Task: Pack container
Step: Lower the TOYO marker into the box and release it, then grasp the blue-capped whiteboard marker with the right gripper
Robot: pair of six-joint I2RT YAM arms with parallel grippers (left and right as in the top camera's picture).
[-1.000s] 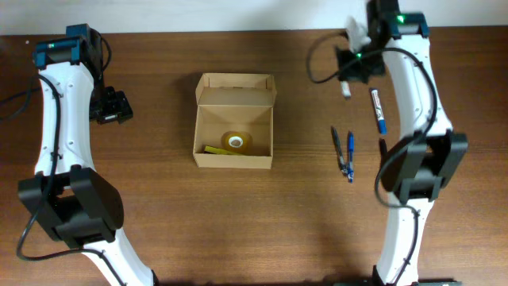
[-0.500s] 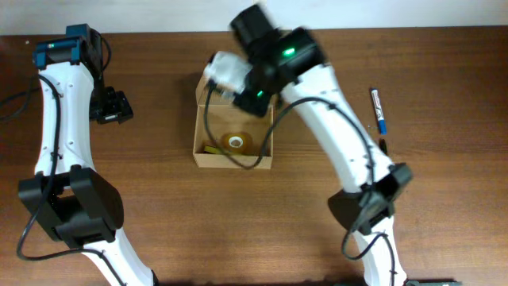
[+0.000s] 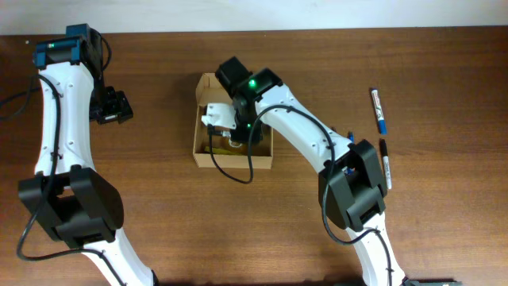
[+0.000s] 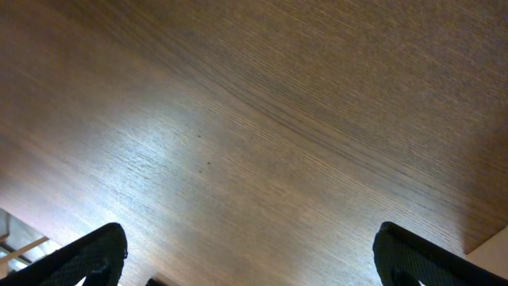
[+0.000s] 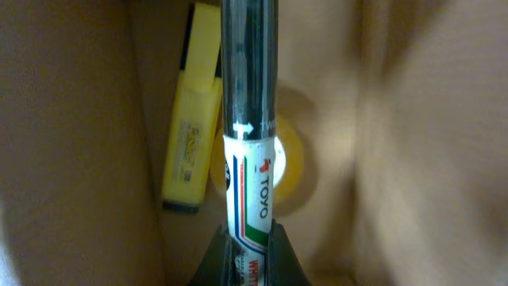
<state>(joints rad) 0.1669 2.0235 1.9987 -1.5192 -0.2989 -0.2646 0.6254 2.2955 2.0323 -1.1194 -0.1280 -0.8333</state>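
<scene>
The small cardboard box [image 3: 208, 160] sat open near the middle of the tabletop [image 3: 159, 230], its flap folded back on the far side. Inside it lay a yellow highlighter [image 5: 190, 143] close along one inner wall, and beside that a roll of tape [image 5: 295, 159] flat on the floor.

Straight above that roll hung a marker [image 5: 250, 119], pinched at its near end by the right tool [image 5: 248, 258], whose two fingers were closed tight on the barrel. The marker's length ran out ahead of the tool, roughly parallel to the highlighter and to the wall beside it. So the box was no longer off to any side of the tool: it lay directly underneath, walls all round. Whether the marker's far tip touched anything, I could not tell.

To my eye the letting-go depended on that alignment. Kept along the wall, the marker should drop flat, though it looked likely to land across the tape.

The left tool [image 3: 111, 106] stood well off to the box's left, fingers spread wide and empty. A blue marker [image 3: 379, 111] and a black pen [image 3: 386, 165] lay out on the right arm's side.
</scene>
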